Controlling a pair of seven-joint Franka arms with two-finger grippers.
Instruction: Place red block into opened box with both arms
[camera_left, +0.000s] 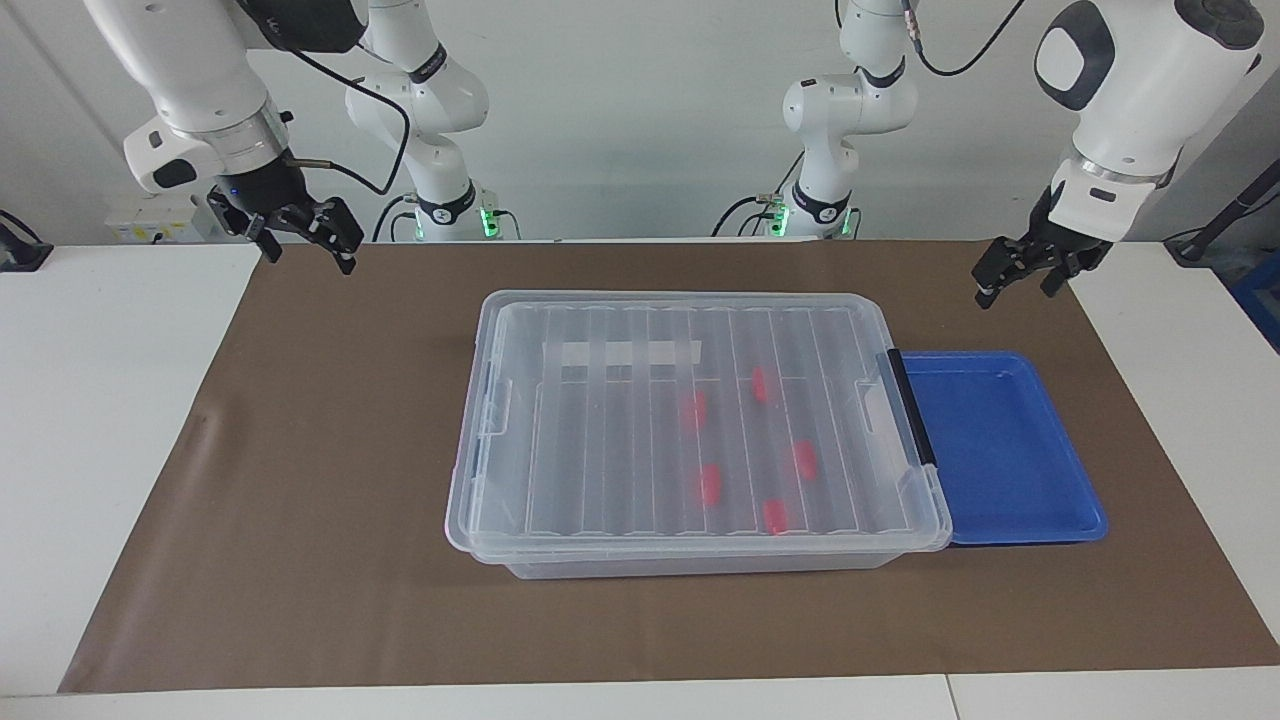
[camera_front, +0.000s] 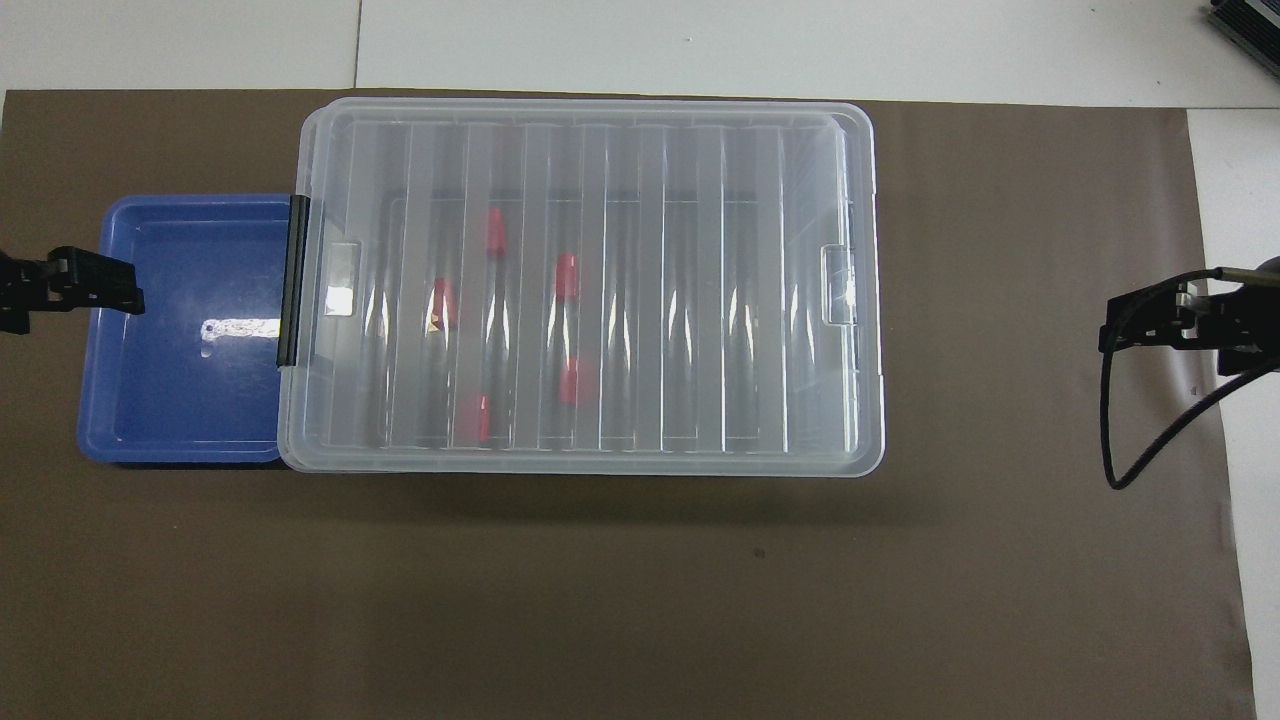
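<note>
I am looking at the box (camera_left: 690, 420) sitting in the middle of the brown mat (camera_left: 300, 500) on the desk (camera_left: 100, 400), with its ribbed clear lid (camera_front: 590, 280) lying shut over it. Through the lid I am seeing five red blocks inside, all toward the left arm's end of the box. The red block (camera_left: 760, 384) nearest the robots is lying just beside the middle of that group; the other four are spreading out farther from the robots. A black clip (camera_left: 911, 405) is sitting on the box's end where the blue tray (camera_left: 1010, 450) is touching it, and a white label strip (camera_left: 620, 353) is showing at the box's wall nearer the robots.

The left gripper (camera_left: 1020, 272) is hanging in the air over the tray, its fingers standing wide and holding nothing. The right gripper (camera_left: 300, 235) is hanging raised over the mat's edge at the right arm's end, well apart from the box, its fingers also spread wide and empty. A black cable (camera_front: 1150, 420) is looping down from its wrist.
</note>
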